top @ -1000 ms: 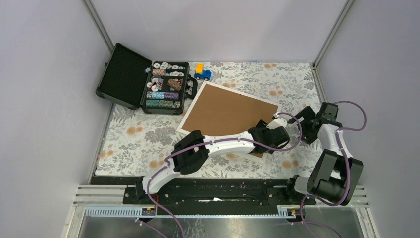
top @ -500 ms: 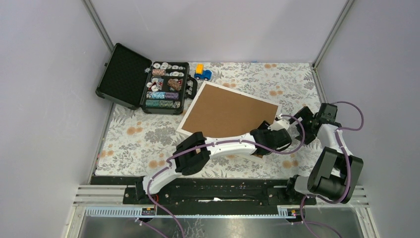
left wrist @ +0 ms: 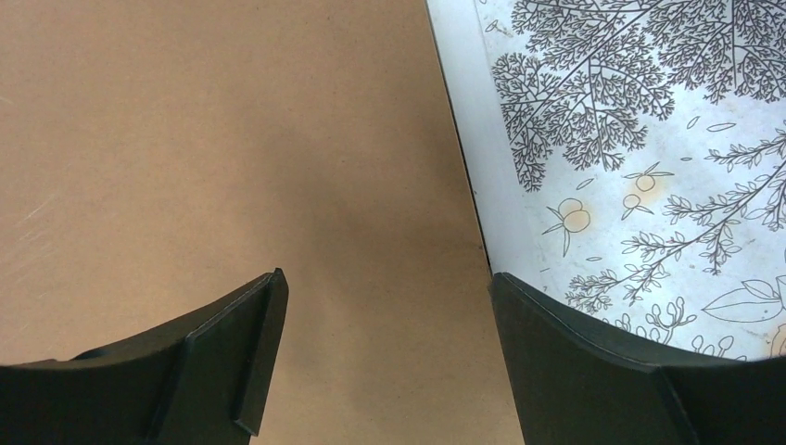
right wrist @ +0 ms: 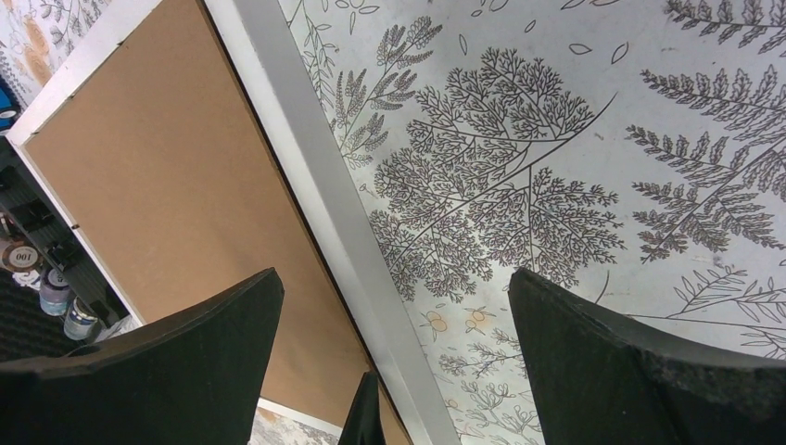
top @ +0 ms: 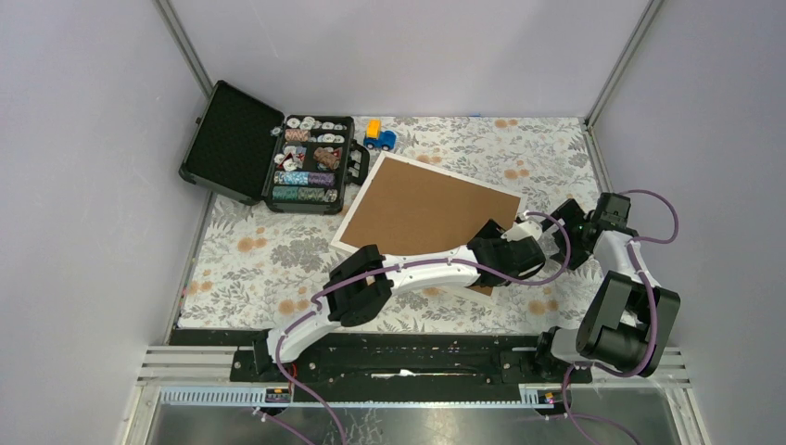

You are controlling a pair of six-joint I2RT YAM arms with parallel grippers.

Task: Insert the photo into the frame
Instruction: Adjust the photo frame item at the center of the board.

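Observation:
The frame (top: 422, 206) lies face down on the flowered cloth, brown back up, with thin white moulding around it. The photo is hidden. My left gripper (top: 519, 246) hovers over the frame's near right corner. In the left wrist view it (left wrist: 385, 278) stands open, one finger over the brown back (left wrist: 213, 139), the other over the white edge (left wrist: 461, 139) and the cloth. Just right of that corner, my right gripper (top: 558, 232) is open too. Seen from the right wrist, it (right wrist: 394, 273) straddles the white moulding (right wrist: 306, 158), with nothing between its fingers.
An open black case (top: 278, 158) with poker chips sits at the back left, close to the frame's left corner. A small blue and yellow toy car (top: 378, 137) stands behind the frame. Grey walls close in both sides.
My left gripper narrowed briefly and has opened wide again over the frame's corner. The right gripper has barely moved. The frame has not moved.

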